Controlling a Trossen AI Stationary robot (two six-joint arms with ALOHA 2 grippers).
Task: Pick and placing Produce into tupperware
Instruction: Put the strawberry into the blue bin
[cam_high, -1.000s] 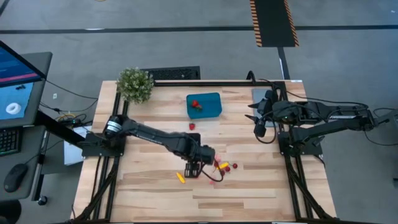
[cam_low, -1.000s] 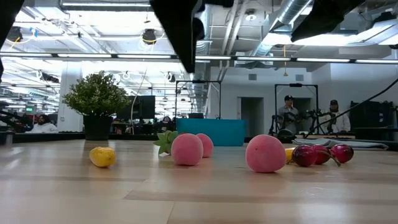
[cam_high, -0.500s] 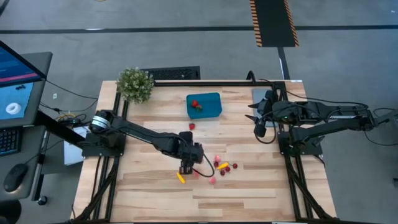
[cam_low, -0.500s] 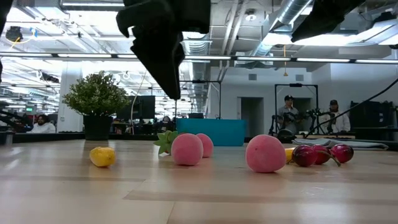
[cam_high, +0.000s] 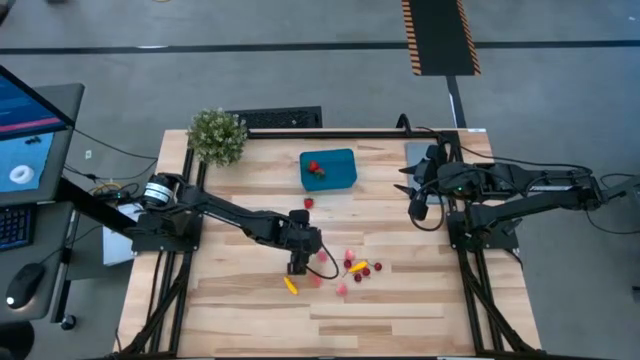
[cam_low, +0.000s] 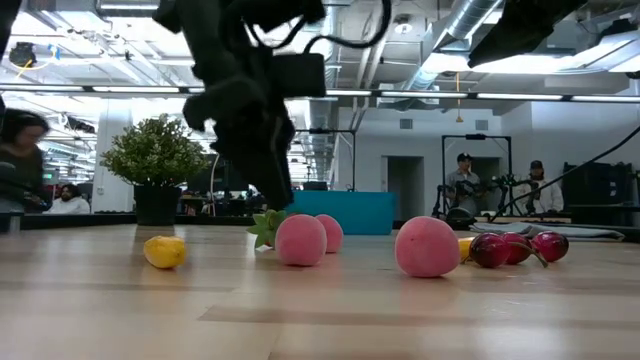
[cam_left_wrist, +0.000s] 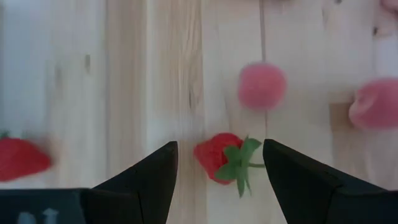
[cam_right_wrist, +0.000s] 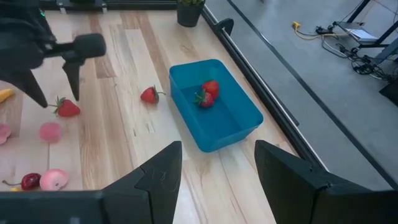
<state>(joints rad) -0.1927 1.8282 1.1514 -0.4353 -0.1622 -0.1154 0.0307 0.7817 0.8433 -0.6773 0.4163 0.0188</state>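
Observation:
The produce lies loose on the wooden table: a red strawberry (cam_left_wrist: 217, 157), pink pieces (cam_high: 350, 255), dark cherries (cam_high: 366, 272) and a yellow piece (cam_high: 290, 285). My left gripper (cam_left_wrist: 219, 144) hangs open, pointing steeply down, with one finger on each side of that strawberry (cam_right_wrist: 67, 107) and not touching it. In the low view the gripper (cam_low: 272, 190) stands just above the tabletop. The teal tupperware (cam_high: 328, 169) sits toward the far edge with strawberries (cam_right_wrist: 206, 93) inside. My right gripper (cam_high: 418, 210) waits open above the table's right side.
Another strawberry (cam_high: 309, 203) lies on the table just in front of the tupperware. A potted green plant (cam_high: 216, 136) stands at the far left corner. A grey flat plate (cam_high: 416, 152) lies at the far right. People stand in the room beyond the table.
My left gripper has come down and gone toward the table's left edge, from above the produce cluster to over the strawberry, tipping more steeply downward. Its fingers have stayed open. The produce has not moved.

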